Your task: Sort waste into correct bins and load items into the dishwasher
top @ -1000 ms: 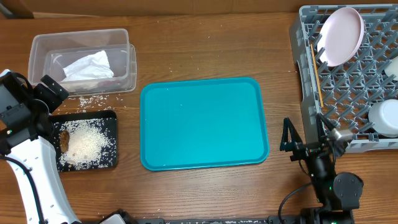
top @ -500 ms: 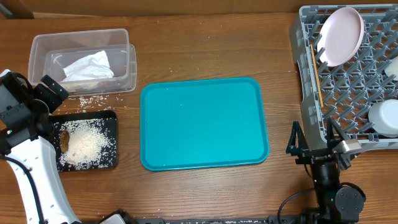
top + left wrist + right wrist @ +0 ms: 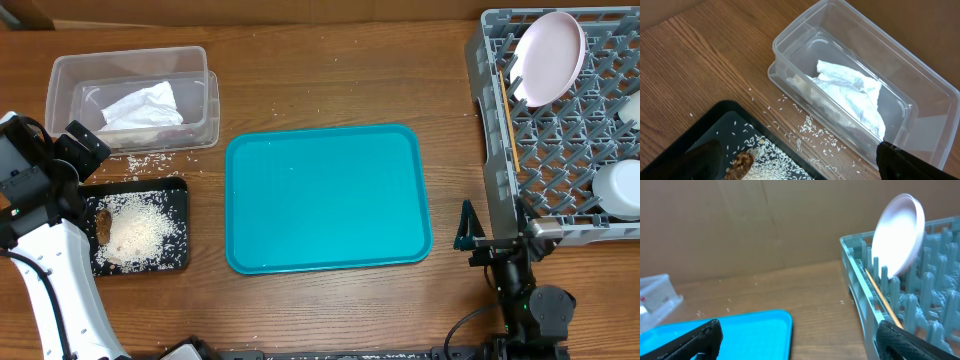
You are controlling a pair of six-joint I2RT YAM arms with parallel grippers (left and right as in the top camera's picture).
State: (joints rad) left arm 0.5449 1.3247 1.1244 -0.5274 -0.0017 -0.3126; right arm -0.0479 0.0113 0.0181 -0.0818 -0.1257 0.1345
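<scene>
The clear tub (image 3: 60,75) at the far left holds the crumpled white napkin (image 3: 140,105); the red wrapper is barely discernible. The black tray (image 3: 180,200) in front of it holds white rice (image 3: 135,230) and the brown lump (image 3: 103,225). My left gripper (image 3: 805,165) is open and empty, above the tray's far edge by the tub. The grey rack (image 3: 560,150) at the right holds the round plate (image 3: 547,57) on edge, chopsticks (image 3: 506,110) and a white dish (image 3: 617,187). My right gripper (image 3: 495,235) is open and empty, by the rack's near left corner.
The teal serving tray (image 3: 328,197) lies bare in the middle of the table. Loose rice grains (image 3: 815,132) are scattered on the wood between the tub and the black tray. A brown cardboard wall stands behind the table.
My right gripper has drawn back toward the table's front edge and levelled out, still open. The left arm has not moved.
</scene>
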